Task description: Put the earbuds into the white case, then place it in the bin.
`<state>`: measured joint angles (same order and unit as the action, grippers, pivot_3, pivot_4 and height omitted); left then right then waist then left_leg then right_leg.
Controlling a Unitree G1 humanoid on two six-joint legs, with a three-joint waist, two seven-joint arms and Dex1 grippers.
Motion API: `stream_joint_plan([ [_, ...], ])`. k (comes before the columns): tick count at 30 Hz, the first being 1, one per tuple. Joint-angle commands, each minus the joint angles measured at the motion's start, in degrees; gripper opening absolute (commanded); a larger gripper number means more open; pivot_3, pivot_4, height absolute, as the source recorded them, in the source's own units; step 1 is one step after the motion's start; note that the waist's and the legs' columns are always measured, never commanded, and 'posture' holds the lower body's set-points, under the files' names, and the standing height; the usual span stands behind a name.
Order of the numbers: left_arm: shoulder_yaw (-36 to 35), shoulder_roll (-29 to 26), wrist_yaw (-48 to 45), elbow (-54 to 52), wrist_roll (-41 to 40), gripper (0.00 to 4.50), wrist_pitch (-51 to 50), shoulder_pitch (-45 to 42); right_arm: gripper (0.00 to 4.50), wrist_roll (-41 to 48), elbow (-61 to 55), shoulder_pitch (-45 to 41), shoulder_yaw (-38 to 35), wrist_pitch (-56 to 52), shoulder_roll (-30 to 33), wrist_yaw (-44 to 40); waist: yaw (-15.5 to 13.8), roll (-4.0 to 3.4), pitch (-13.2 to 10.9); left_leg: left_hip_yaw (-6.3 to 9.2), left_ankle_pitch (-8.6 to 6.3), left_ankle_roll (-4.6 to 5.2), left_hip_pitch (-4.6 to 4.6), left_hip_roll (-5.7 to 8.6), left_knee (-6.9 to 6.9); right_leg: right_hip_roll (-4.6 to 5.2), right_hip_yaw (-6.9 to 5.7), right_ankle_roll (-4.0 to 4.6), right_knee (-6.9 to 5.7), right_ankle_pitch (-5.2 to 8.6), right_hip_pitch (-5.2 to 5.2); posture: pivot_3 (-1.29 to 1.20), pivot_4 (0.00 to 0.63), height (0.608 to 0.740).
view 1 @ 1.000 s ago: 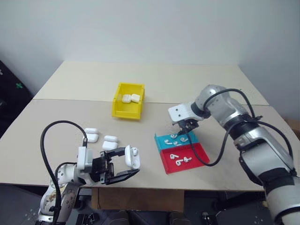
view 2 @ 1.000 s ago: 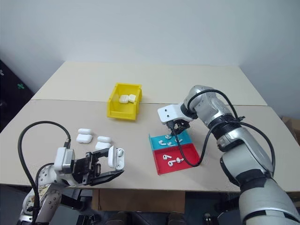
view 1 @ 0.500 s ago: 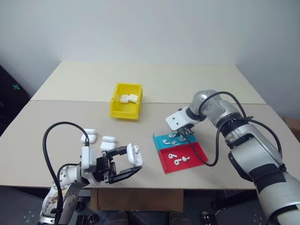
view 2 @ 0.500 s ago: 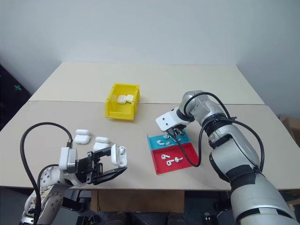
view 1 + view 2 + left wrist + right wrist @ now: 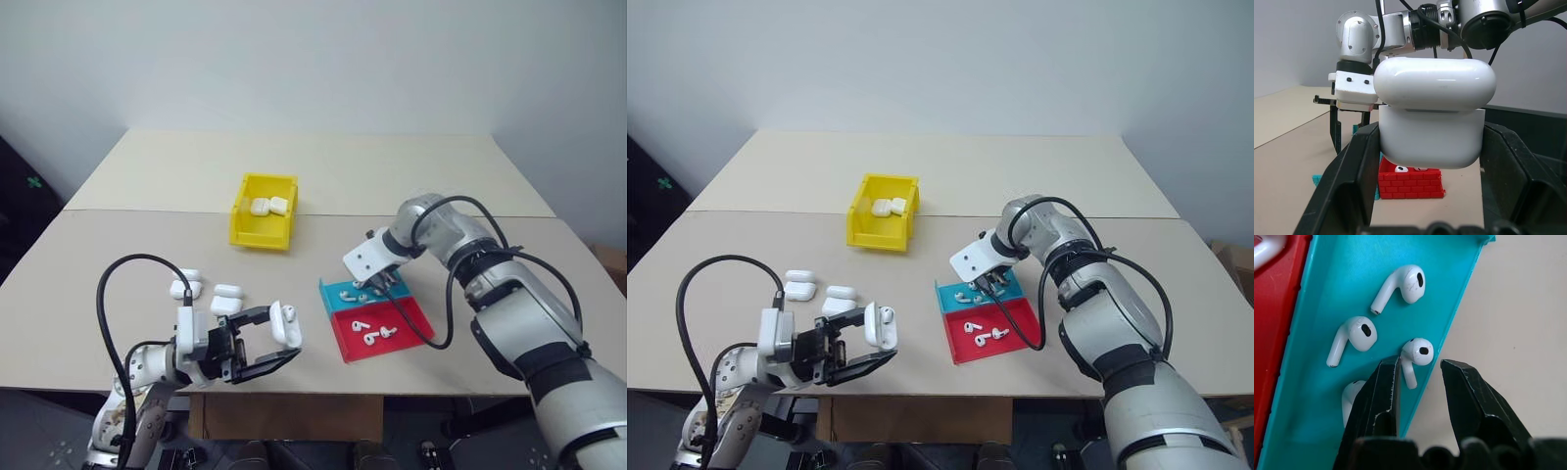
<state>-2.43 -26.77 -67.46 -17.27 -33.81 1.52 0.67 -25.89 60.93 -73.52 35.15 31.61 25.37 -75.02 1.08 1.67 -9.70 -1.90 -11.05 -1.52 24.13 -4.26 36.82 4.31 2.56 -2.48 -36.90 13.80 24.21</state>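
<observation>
Since a second ago the right gripper (image 5: pixel 1418 382) has dropped lower into the blue tray (image 5: pixel 345 292) and narrowed its fingers, which now stand slightly apart astride one earbud (image 5: pixel 1416 356) lying near the tray's edge, with three more beside it. The left gripper (image 5: pixel 276 341) is clamped on the white case (image 5: pixel 285 324), lid flipped up, near the table's (image 5: pixel 411 166) front edge. The yellow bin (image 5: pixel 263 232) sits farther back with two cases inside. The red tray (image 5: pixel 407 323) adjoins the blue.
</observation>
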Motion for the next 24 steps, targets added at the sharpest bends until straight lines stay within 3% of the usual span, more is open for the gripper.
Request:
stream_joint_plan([
  [1, -0.1, 0.2, 0.4, -2.0, -0.3, 2.78, 1.8, -0.2, 1.68, -0.5, 0.4, -1.4, -0.7, 1.3, -0.4, 0.3, 0.0, 0.00, 0.0, 0.00, 0.00, 0.00, 0.00, 0.00, 0.00, 0.00, 0.00, 0.00, 0.00, 0.00, 0.00, 0.00, 0.150, 0.740],
  [24, 0.5, 0.3, 1.2, -1.6, 0.3, 2.78, 2.4, -0.5, 1.68, -2.8, 2.3, -1.6, -0.6, 3.2, -1.3, 1.6, 0.1, -0.01, 0.0, 0.00, 0.01, -0.01, -0.11, 0.00, 0.00, -0.01, 0.01, 0.02, -0.10, 0.01, -0.06, 0.00, 0.150, 0.740],
])
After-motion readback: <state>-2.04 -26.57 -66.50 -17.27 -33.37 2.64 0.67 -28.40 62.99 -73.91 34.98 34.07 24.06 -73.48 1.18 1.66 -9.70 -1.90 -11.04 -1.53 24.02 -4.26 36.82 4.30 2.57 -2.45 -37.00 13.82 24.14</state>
